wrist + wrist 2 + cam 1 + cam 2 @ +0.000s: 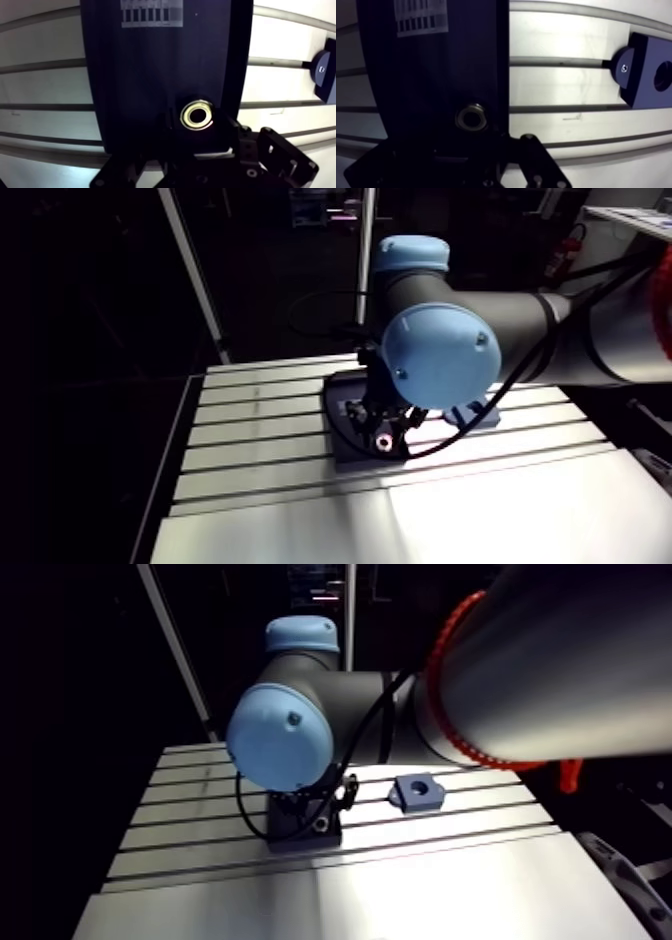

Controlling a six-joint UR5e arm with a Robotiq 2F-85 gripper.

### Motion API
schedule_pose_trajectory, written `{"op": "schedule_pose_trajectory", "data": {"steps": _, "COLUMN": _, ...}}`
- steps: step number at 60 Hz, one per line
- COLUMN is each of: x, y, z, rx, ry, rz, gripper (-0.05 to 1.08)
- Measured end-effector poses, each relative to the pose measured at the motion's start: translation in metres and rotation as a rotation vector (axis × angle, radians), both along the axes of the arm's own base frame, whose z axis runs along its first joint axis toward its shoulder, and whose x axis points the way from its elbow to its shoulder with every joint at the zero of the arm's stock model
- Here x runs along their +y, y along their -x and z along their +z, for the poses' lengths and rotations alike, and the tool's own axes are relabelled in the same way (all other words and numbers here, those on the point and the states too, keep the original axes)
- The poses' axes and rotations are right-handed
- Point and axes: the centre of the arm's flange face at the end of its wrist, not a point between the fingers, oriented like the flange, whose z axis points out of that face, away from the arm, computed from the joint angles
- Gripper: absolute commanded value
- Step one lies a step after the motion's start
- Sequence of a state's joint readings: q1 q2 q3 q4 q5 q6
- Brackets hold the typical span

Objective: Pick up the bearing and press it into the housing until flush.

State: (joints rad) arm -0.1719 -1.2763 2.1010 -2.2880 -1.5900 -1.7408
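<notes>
Wrist view: the bearing is over the black plate, 12 o'clock just ahead of your gripper, whose state I cannot tell. Pick-up step, by judgement. Next: secure it, then carry it to the housing at 2 o'clock.

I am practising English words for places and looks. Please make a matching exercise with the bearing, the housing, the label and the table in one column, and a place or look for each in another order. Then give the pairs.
1 bearing
2 housing
3 label
4 table

A blue block with a round hole, on the bare table
B slotted light metal
C shiny ring lying on the dark plate
D white with stripes, on the dark plate, away from the ring

Pairs: 1-C, 2-A, 3-D, 4-B
</notes>
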Motion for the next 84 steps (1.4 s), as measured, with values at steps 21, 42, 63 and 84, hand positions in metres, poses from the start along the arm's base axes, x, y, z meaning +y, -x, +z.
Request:
{"op": "schedule_pose_trajectory", "data": {"steps": 21, "x": 0.0, "y": 0.0, "z": 0.0024, "rx": 0.005, "ry": -0.001, "rz": 0.002, "gripper": 0.45}}
{"op": "schedule_pose_trajectory", "data": {"steps": 42, "x": 0.0002, "y": 0.0002, "z": 0.0057, "rx": 0.011, "ry": -0.001, "rz": 0.003, "gripper": 0.45}}
{"op": "schedule_pose_trajectory", "data": {"steps": 63, "x": 0.0, "y": -0.0001, "z": 0.0034, "rx": 0.006, "ry": -0.001, "rz": 0.003, "gripper": 0.45}}
{"op": "schedule_pose_trajectory", "data": {"steps": 84, "x": 0.0, "y": -0.0002, "z": 0.0015, "rx": 0.002, "ry": 0.0, "rz": 0.001, "gripper": 0.45}}
